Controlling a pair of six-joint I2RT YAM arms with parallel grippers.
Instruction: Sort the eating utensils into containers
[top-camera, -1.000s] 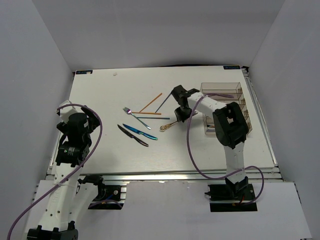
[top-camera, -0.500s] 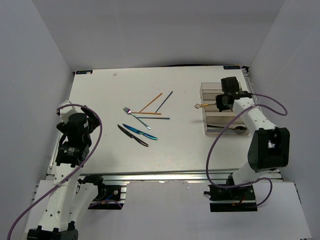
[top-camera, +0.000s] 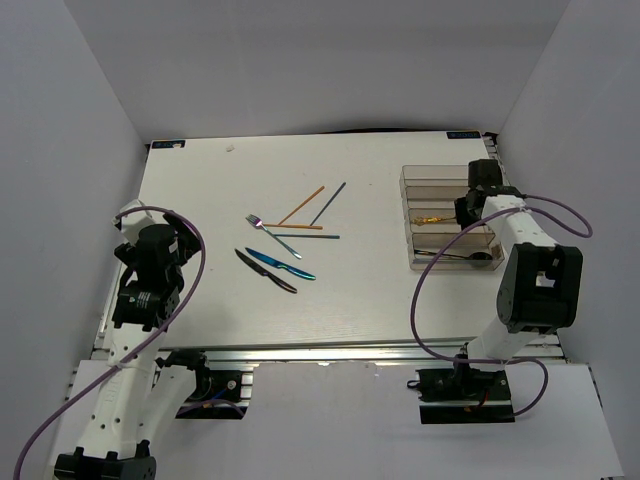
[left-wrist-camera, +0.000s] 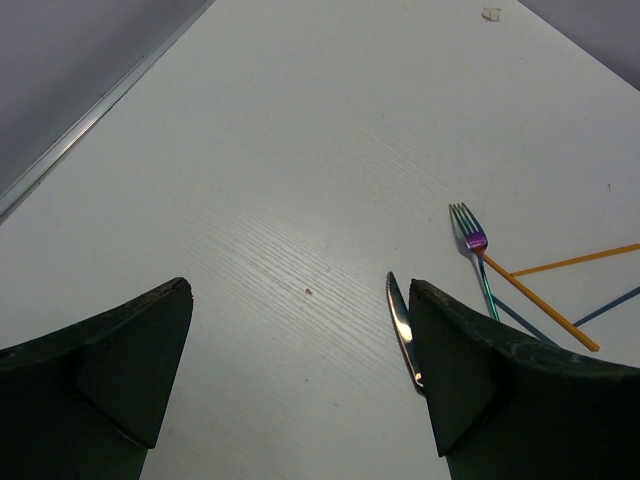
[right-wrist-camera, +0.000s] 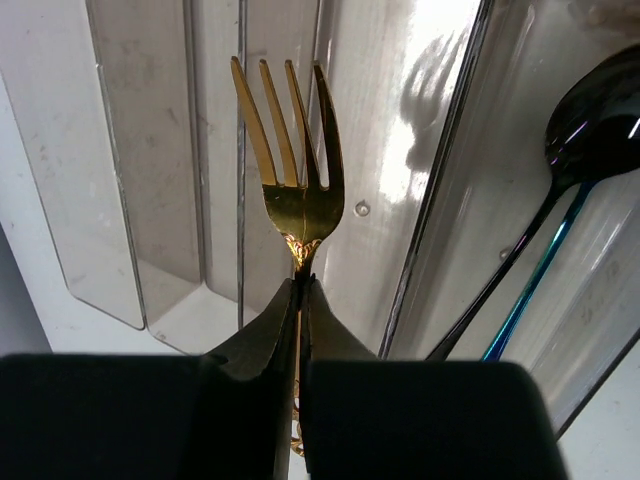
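Note:
My right gripper is shut on the handle of a gold fork and holds it over the clear four-compartment tray at the table's right. In the right wrist view the fork points away from the gripper, above a dividing wall of the tray. A dark spoon lies in the compartment to its right. My left gripper is open and empty at the left, its gap over bare table in the left wrist view.
Mid-table lie orange chopsticks, dark chopsticks, an iridescent fork, a blue knife and a black knife. The black knife and fork sit by my left gripper's right finger.
My right gripper has carried the gold fork from the middle of the table to the right, over the tray. The left arm has not moved.

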